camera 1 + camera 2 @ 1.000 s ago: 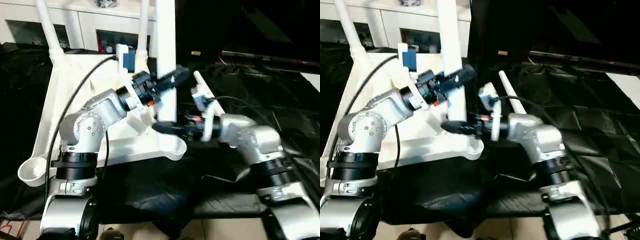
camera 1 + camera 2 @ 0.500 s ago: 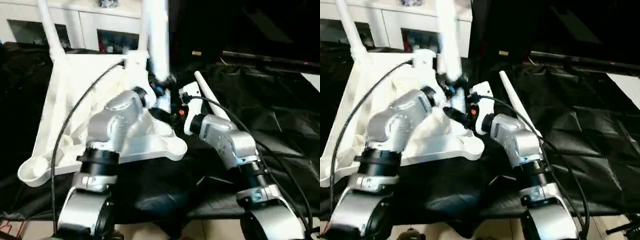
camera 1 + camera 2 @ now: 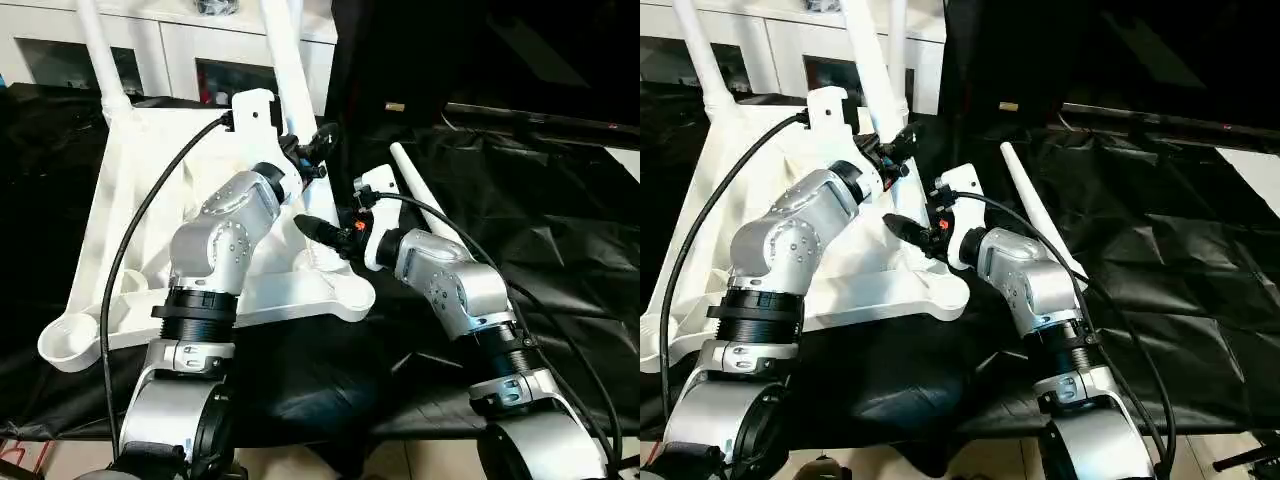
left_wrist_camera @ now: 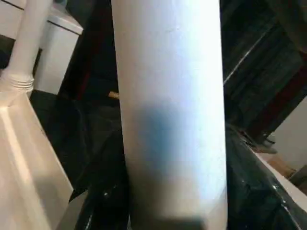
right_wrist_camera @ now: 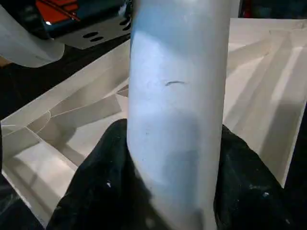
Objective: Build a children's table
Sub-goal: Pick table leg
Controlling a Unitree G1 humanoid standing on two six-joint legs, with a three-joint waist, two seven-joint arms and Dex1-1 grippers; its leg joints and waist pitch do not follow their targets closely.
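Leg point(image 4: 168, 120) between both grippers' jaws

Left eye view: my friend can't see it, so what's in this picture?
Two silver robot arms hold a white table leg between them, left pincer above right pincer. Under it the white tabletop lies upside down on black cloth.

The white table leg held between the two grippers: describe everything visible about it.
The long white tubular plastic leg is smooth, glossy and slightly tapered. It stands tilted above the near right corner of the upturned white tabletop, its top leaning toward the white cabinet. The left gripper clasps it higher up, the right gripper lower down; each wrist view shows black fingers on both sides of it. Its lower end is hidden behind the arms.
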